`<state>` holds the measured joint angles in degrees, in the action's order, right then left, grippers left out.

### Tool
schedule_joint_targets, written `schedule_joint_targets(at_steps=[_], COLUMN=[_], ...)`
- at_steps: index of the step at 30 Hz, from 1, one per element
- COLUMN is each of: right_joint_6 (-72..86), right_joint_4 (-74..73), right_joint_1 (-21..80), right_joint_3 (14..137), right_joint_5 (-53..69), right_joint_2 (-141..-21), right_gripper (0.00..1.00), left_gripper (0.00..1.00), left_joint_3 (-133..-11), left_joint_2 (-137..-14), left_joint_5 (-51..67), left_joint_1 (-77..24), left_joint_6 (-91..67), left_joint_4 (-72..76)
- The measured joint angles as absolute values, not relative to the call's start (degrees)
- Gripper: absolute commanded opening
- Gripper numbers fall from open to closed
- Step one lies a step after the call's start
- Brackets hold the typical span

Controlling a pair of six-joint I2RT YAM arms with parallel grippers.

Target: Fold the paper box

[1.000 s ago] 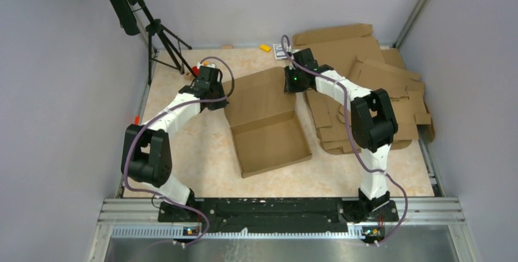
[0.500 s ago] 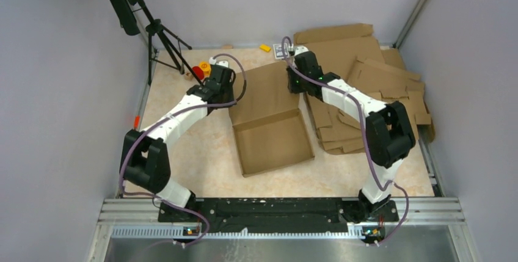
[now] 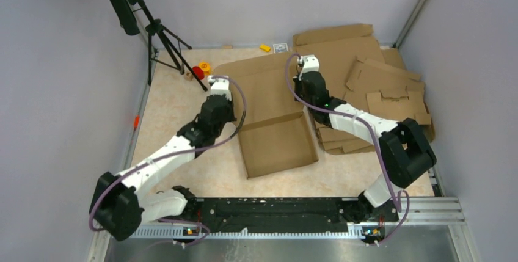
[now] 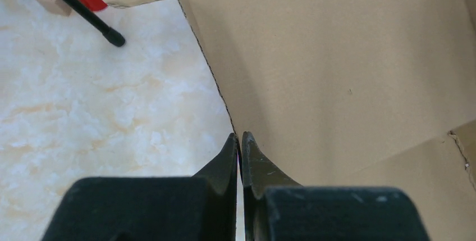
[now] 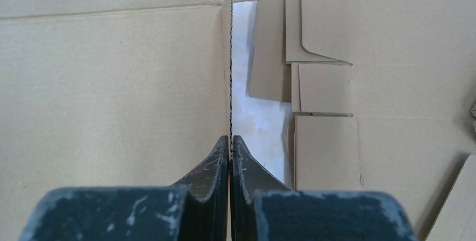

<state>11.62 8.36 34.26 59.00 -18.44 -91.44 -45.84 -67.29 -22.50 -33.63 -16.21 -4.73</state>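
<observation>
The paper box [image 3: 278,146] lies mid-table as an open tray with its big lid panel [image 3: 262,88] raised behind it. My left gripper [image 3: 230,107] is shut on the lid's left edge. In the left wrist view the fingertips [image 4: 239,135] pinch the thin cardboard edge, with the panel [image 4: 337,72] to their right. My right gripper [image 3: 300,89] is shut on the lid's right edge. In the right wrist view the fingertips [image 5: 230,137] clamp the corrugated edge, with the panel [image 5: 112,83] to their left.
A heap of other cardboard blanks [image 3: 379,91] lies at the right and also shows in the right wrist view [image 5: 325,89]. A black tripod [image 3: 162,36] stands at the back left. A red object [image 3: 198,71] lies by its foot. A small yellow piece [image 3: 264,47] lies near the back wall.
Both grippers have moved up and toward the near side while holding the lid's side edges. The lid panel stands higher now. The tray has shifted slightly toward the near right.
</observation>
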Motion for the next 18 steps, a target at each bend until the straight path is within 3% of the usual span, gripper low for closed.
schedule_joint_targets(at_steps=[3, 10, 13, 14, 18], right_joint_6=[11.62, 11.49, 11.29, 11.55, 11.05], right_joint_4=[12.95, 24.62, 24.53, 23.88, 14.98], right_joint_1=[34.35, 34.87, 34.87, 34.87, 34.85], right_joint_3=[56.47, 49.84, 49.93, 50.17, 55.07], right_joint_5=[-19.0, -19.51, -18.74, -18.46, -15.42], right_joint_2=[-90.78, -88.27, -87.2, -86.91, -86.63], right_gripper=[0.03, 0.29, 0.53, 0.56, 0.6], left_gripper=[0.0, 0.0, 0.0, 0.0, 0.0], left_joint_3=[-38.46, -35.0, -35.0, -35.0, -33.98], left_joint_2=[-61.87, -59.86, -59.88, -59.88, -59.86], left_joint_5=[-23.11, -23.68, -24.29, -24.36, -24.27], left_joint_1=[-34.98, -35.55, -36.01, -36.1, -36.47], left_joint_6=[-13.21, -8.51, -7.25, -6.98, -5.37], left_joint_4=[3.53, 13.02, 14.37, 14.66, 17.1])
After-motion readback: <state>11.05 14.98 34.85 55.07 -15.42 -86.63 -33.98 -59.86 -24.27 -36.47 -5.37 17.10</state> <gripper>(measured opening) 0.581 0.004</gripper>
